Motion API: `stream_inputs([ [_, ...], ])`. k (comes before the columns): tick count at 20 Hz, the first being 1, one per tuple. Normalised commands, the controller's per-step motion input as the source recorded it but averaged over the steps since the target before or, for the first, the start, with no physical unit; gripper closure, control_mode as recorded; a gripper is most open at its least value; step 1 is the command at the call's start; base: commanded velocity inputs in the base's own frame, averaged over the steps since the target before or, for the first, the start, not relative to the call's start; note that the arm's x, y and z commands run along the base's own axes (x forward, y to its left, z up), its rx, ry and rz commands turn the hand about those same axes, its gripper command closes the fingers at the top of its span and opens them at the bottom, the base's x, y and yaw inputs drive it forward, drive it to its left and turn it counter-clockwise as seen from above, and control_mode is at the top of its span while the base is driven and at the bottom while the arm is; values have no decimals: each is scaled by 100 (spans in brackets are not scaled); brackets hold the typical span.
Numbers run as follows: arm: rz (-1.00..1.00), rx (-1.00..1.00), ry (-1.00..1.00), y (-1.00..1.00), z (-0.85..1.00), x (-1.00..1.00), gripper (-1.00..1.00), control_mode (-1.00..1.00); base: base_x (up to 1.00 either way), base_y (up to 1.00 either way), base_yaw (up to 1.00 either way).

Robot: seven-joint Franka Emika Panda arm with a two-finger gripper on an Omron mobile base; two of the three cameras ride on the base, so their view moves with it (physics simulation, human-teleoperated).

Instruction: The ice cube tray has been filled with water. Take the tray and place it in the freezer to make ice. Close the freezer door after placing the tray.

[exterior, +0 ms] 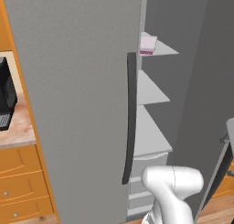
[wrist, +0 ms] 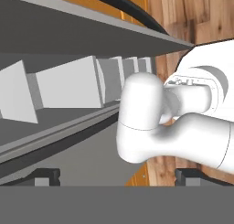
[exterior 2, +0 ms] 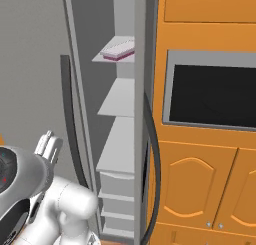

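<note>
The ice cube tray (exterior 2: 118, 50) lies flat on the top shelf (exterior 2: 116, 56) inside the freezer (exterior: 178, 81) — pale top up, pink edge showing beneath. The freezer door (exterior: 77, 104) stands partly open, its dark handle (exterior: 130, 118) on the outer side. The fingers (wrist: 116, 176) are spread wide and hold nothing — in the hand view they frame the grey door and the floor.

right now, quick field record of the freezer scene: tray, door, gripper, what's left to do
ice cube tray: lying flat on the top shelf inside the freezer
freezer door: ajar, its dark handle on the outer side
gripper: open, holding nothing
oven: right of the freezer, set in orange cabinets
left to do: close the freezer door
</note>
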Motion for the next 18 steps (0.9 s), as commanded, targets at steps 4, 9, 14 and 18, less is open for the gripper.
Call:
stream_inputs([
  [4, 0, 0, 0, 0, 0, 0, -100, 100, -16, 0, 0],
  [9, 0, 0, 0, 0, 0, 0, -100, 100, -67, 0, 0],
  [14, 0, 0, 0, 0, 0, 0, -100, 100, -89, 0, 0],
  [18, 0, 0, 0, 0, 0, 0, -100, 100, -56, 0, 0],
])
